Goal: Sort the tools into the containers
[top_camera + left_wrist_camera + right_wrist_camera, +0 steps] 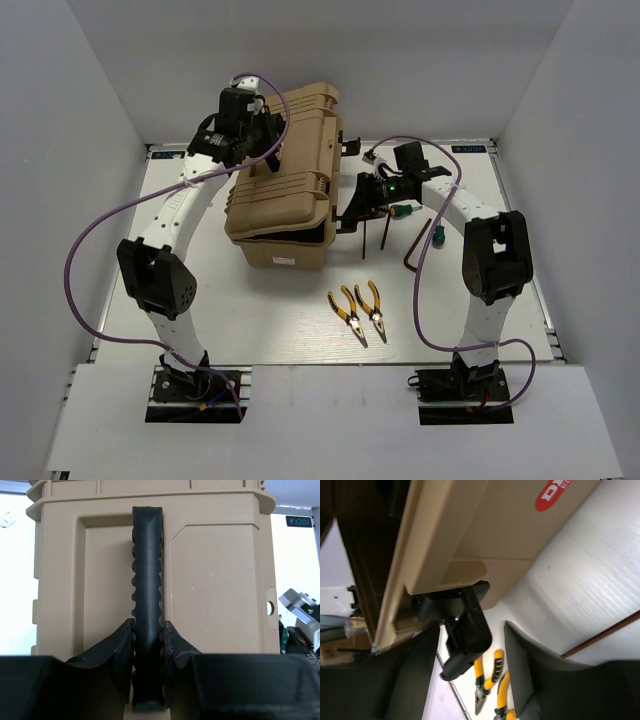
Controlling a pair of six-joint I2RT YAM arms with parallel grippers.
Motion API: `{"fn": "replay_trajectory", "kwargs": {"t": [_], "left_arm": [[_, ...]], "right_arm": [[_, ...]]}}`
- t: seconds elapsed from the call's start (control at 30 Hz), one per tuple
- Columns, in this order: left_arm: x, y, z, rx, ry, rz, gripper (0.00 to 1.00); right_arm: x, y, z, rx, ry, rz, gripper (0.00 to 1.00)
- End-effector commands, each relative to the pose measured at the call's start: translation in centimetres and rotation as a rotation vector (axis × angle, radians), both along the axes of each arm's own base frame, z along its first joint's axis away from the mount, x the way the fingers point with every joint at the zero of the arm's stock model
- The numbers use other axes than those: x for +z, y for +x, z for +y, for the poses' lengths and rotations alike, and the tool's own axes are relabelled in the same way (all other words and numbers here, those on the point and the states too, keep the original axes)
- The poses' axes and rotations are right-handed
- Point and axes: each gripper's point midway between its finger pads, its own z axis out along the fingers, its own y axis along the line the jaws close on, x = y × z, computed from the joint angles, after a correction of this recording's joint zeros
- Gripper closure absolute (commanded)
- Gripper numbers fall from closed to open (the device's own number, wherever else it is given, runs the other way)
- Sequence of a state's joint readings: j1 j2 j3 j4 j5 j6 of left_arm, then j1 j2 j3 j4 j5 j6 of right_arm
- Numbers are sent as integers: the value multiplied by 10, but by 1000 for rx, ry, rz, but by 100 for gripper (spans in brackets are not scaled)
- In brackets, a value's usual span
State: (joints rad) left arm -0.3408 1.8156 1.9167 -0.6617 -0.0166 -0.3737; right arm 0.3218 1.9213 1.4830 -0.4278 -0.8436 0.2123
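Note:
The tan toolbox (280, 215) stands left of centre with its ribbed lid (290, 150) raised a little, a dark gap showing under it. My left gripper (262, 140) is shut on the black top handle (147, 570), its fingertips (148, 625) pinching both sides. My right gripper (352, 212) is open at the box's right side, its fingers either side of a hanging black latch (467, 625). Two yellow-and-black pliers (360, 313) lie in front, also in the right wrist view (487, 672). Two hex keys (365, 238) (412, 250) and two green-handled screwdrivers (404, 212) lie to the right.
White walls enclose the table on the left, back and right. Purple cables (90, 250) loop beside both arms. The right arm's elbow (497, 255) stands right of the hex keys. A second black latch (350, 143) hangs at the box's far right.

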Motion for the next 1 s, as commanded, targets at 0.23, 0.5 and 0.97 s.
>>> {"fn": "replay_trajectory", "kwargs": {"t": [0.23,0.5,0.97], "left_arm": [[141,-26,28,41,-155,-333,100],[148,-40,103,222,-71,-368,100],[83,-49,195,438,56,-245,100]], "right_arm": [[0,-2,-4,-11,-43,8,100],[6,8,-20,-71,-93,-35,100],[0,14,-40,-120,-105,-23,100]]}}
